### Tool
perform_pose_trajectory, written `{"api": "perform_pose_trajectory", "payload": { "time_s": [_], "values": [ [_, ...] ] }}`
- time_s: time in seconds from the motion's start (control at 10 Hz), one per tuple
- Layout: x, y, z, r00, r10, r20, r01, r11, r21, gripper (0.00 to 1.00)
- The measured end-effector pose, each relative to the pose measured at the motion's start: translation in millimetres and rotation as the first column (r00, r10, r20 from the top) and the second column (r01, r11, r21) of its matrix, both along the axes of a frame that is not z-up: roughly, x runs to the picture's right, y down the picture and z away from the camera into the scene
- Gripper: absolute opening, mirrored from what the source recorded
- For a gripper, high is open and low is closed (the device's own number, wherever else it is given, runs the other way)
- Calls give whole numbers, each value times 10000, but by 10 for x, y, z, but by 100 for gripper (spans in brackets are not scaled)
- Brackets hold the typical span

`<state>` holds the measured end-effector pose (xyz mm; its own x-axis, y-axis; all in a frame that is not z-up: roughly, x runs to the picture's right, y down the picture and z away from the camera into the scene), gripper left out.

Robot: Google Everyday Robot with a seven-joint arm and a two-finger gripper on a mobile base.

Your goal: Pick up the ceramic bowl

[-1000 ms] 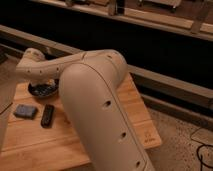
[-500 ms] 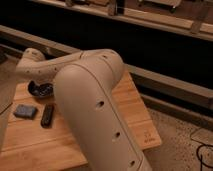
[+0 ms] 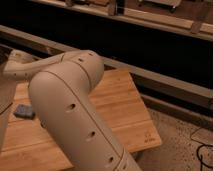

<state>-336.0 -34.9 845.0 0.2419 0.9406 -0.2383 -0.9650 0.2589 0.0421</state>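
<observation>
Our arm (image 3: 75,120) hides the ceramic bowl.
We cannot see the gripper, off left, part open; surface (image 3: 122,107) lies open toward its right edge.

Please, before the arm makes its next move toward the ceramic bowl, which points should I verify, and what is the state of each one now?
1. Is the ceramic bowl in sight: not ok; the arm fills the foreground and no bowl shows.
2. Where is the gripper: cannot tell; it is out of sight, somewhere past the arm's far end at the left.
3. Is the bowl held: cannot tell.
4. Is the path free of other things: not ok; a small grey object lies on the left side of the table, close beside the arm.
</observation>
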Motion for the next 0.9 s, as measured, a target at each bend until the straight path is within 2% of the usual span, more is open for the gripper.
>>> {"api": "perform_pose_trajectory", "payload": {
  "time_s": [0.2,0.5,0.7,0.9],
  "values": [
    [72,96,140,9985,-71,-538,51,9993,-364,65],
    [161,67,265,9941,159,-1071,-219,9982,-555,65],
    [186,131,389,9915,527,-1191,-634,9941,-877,65],
    [180,216,526,9879,1197,-990,-1321,9827,-1299,65]
  ]
}}
